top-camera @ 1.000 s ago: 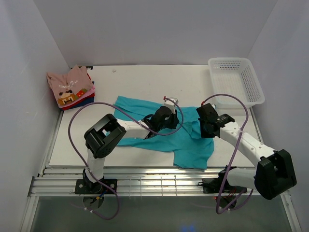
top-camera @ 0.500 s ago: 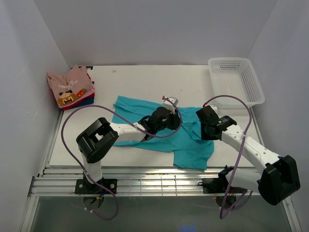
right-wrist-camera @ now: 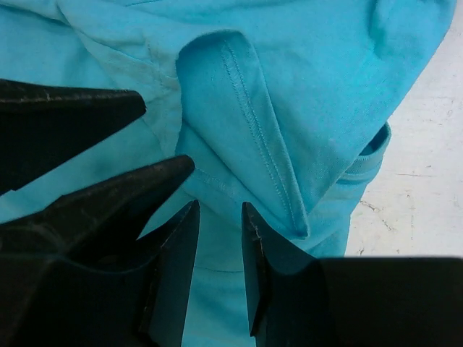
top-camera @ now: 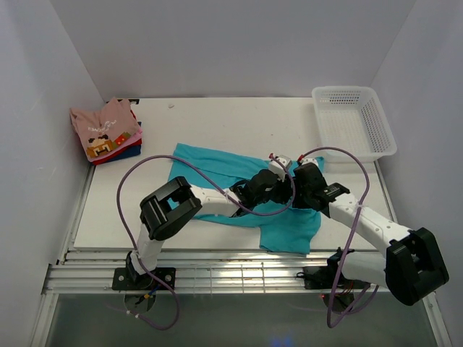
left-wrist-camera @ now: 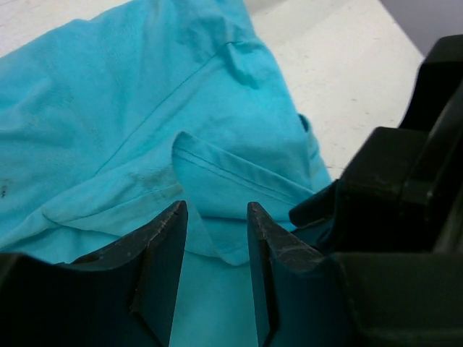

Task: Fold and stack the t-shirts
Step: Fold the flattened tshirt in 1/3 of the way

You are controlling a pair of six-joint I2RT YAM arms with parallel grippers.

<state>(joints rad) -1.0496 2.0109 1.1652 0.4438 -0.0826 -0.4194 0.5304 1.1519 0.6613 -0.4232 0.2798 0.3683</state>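
**Nose to nose over a turned-up flap, early in the fold**

Spread rumpled across the middle of the table [top-camera: 217,119], the teal t-shirt [top-camera: 210,160], not yet folded. Poised above a hemmed flap [right-wrist-camera: 246,108] at its right side, left end effector [left-wrist-camera: 215,213] with jaws partly apart and right end effector [right-wrist-camera: 221,210] with a narrow gap, neither holding cloth. Calls next, probably, for pinching the flap's edge and laying it flat. Well apart: folded stack [top-camera: 107,130] far left, pink on top; white mesh basket [top-camera: 354,123] far right. Tight quarters between the arms; some risk of catching two layers.
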